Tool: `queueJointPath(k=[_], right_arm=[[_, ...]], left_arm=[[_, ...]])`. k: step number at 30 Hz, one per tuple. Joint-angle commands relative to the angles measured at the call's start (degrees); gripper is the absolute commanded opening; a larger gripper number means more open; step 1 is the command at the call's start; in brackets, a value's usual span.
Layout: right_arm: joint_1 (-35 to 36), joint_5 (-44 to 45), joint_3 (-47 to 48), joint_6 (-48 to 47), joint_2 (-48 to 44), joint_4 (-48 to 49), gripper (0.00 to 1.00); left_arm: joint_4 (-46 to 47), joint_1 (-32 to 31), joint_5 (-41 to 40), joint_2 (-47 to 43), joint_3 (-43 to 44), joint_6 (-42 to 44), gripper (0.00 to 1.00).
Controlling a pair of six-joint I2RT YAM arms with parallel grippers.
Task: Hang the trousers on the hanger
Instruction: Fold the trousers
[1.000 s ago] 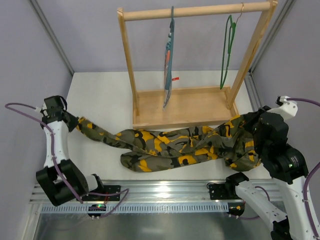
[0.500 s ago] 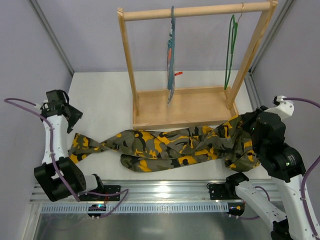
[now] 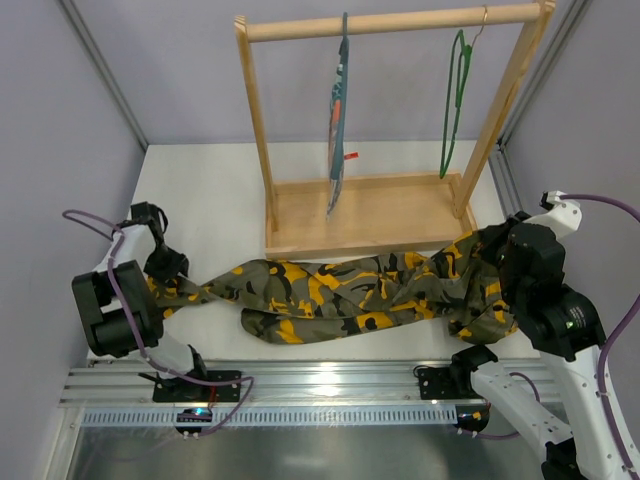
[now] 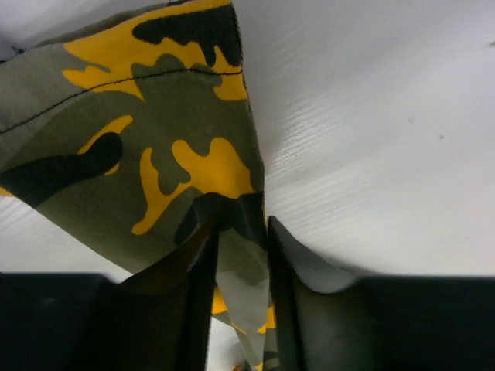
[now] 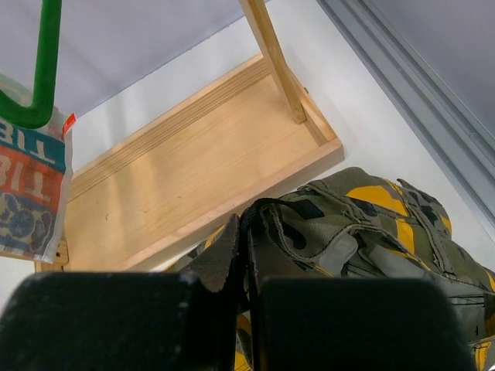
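Even bright light, soft shadows; wrist-view foregrounds dark and blurred.
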Motion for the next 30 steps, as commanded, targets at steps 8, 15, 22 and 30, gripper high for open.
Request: queueJointPath(k=[8, 15, 22, 30], right_arm=[[-0.2, 4.1, 2.3, -2.0, 2.5, 4.0, 0.04], [-1.2, 17.2, 8.6, -4.5, 7.9, 3.7, 0.04], [-7.3, 12.0, 14.4, -3.5, 12.5, 1.6, 0.04], [-13.3, 7.2, 16.6, -4.0, 15.8, -0.6, 0.04]], left_arm=[[-1.1, 0.0, 1.6, -6.1, 14.9, 2.4, 0.00], [4.9, 2.5, 2.3, -17.8, 19.3, 2.3, 0.00], [8.1, 7.6, 9.2, -23.0, 13.3, 2.1, 0.00], [5.2, 8.8, -5.1, -33.8, -2.5, -2.8, 0.00]])
